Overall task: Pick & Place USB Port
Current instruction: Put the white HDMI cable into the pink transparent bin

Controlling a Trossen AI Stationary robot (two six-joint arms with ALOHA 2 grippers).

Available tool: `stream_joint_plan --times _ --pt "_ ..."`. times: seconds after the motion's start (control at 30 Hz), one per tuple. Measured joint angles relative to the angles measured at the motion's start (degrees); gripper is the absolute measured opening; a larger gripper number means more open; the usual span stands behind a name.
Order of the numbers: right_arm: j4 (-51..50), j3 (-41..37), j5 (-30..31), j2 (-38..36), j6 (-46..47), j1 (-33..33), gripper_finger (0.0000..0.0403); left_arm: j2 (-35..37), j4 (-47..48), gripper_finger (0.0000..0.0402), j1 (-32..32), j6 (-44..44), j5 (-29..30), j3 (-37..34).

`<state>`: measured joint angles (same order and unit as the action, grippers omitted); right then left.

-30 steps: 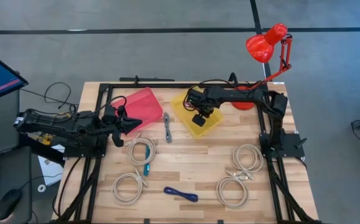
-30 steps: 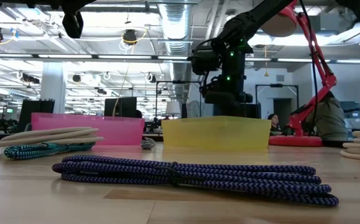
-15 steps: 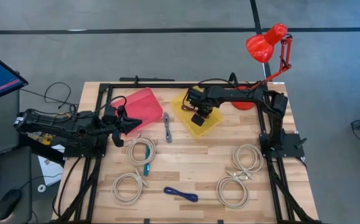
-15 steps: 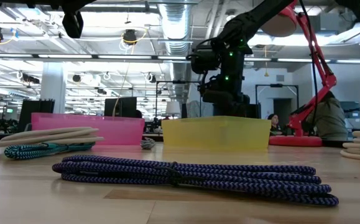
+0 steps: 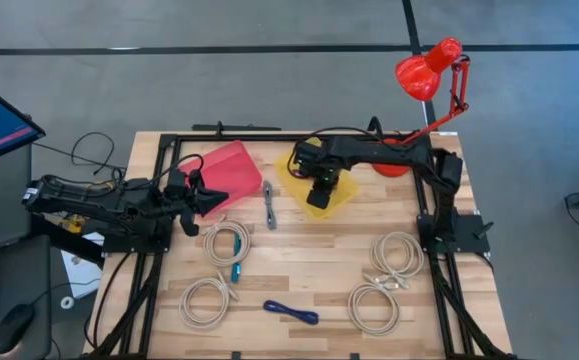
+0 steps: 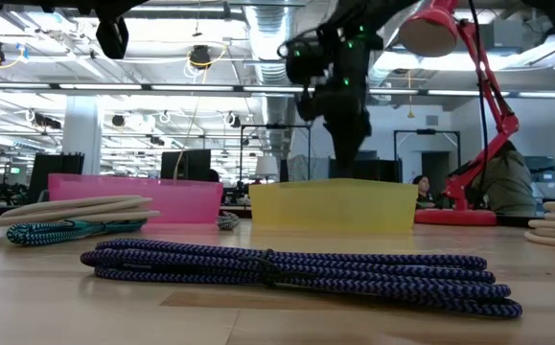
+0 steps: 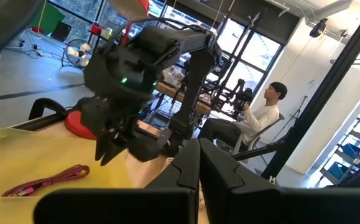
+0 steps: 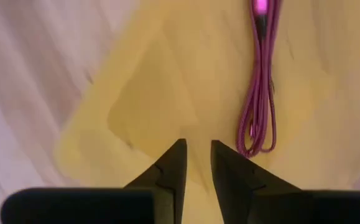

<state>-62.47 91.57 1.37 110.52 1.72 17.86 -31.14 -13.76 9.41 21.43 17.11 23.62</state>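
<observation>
right end effector [image 8: 196, 163] slightly parted, empty, above magenta cable [image 8: 260, 87] in yellow bin [image 5: 344, 199]

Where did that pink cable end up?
The pink cable lies inside the yellow bin, at the table's back middle, directly under the right gripper, beside the pink bin.

A pale wood-plank table [image 5: 309, 272] is seen, on which a translucent yellow tray [image 5: 341, 200] and a pink tray [image 5: 234, 170] are set, while a bright red lamp [image 5: 427, 68] is mounted at the far right corner. Inside the yellow tray a magenta cable [image 8: 262, 93] is shown, and on the planks a dark blue braided cable [image 6: 296, 268] with a paler zigzag weave, a teal and black patterned cable [image 6: 66, 230], a grey cable [image 5: 268, 205] and several cream-white coiled cables [image 5: 374, 305] are found. Both arms [image 5: 379, 152] are finished in black.
</observation>
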Motion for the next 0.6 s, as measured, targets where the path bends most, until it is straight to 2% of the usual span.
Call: stream_joint_plan --times 0.1,0.23,0.6 --pt "0.0 2.3 0.1 0.0 -1.6 -1.0 0.0048 0.0 0.0 0.0006 0.0 0.0 0.0 0.0" --pt "0.4 3.9 0.1 -0.2 -2.4 -1.5 0.0007 0.0 0.0 0.0006 0.0 0.0 0.0 0.0" --pt "2.6 3.5 0.2 -10.1 -1.8 -1.3 0.0 0.0 0.0 0.0006 0.0 0.0 0.0 0.0"
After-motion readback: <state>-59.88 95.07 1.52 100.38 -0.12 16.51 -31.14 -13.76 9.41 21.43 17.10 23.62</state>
